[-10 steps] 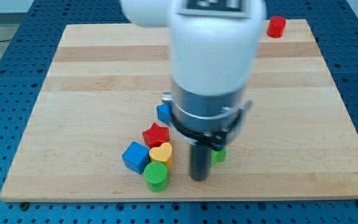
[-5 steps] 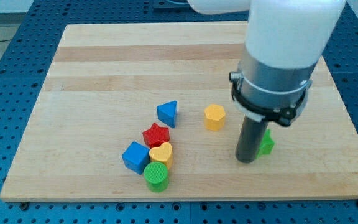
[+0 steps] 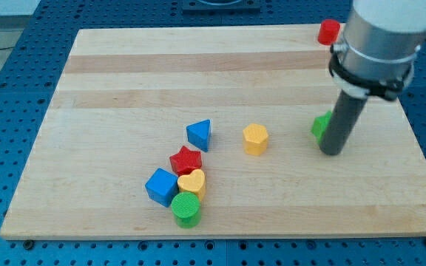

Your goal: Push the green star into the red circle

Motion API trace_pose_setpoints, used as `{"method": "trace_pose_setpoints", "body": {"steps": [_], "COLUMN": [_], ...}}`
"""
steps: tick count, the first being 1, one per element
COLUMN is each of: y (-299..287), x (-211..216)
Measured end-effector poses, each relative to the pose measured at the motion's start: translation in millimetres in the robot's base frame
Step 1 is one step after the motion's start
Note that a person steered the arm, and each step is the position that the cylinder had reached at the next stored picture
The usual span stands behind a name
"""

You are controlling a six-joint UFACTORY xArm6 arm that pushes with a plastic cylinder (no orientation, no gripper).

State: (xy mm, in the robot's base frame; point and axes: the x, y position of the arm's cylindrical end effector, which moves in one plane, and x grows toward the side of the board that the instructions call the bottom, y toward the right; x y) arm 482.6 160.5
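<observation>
The green star lies at the view's right, mostly hidden behind my rod; only its left part shows. My tip rests on the board just right of and below the star, touching it. The red circle, a red cylinder, stands at the board's top right edge, well above the star and just left of the arm's body.
A yellow hexagon sits left of the star. A blue triangle, red star, yellow heart, blue cube and green cylinder cluster at the lower middle. The wooden board lies on a blue pegboard.
My tip has swept right and then up toward the view's top, carrying the green star with it from the lower middle to the right side. The other blocks have not moved.
</observation>
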Motion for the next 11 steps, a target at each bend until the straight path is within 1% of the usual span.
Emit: {"method": "trace_pose_setpoints", "body": {"steps": [2,3,4,5,6,7,11], "y": [-16,-11,-6,6,22,30,29], "x": [-104,-134,-116,-89,-75,-100,-202]}}
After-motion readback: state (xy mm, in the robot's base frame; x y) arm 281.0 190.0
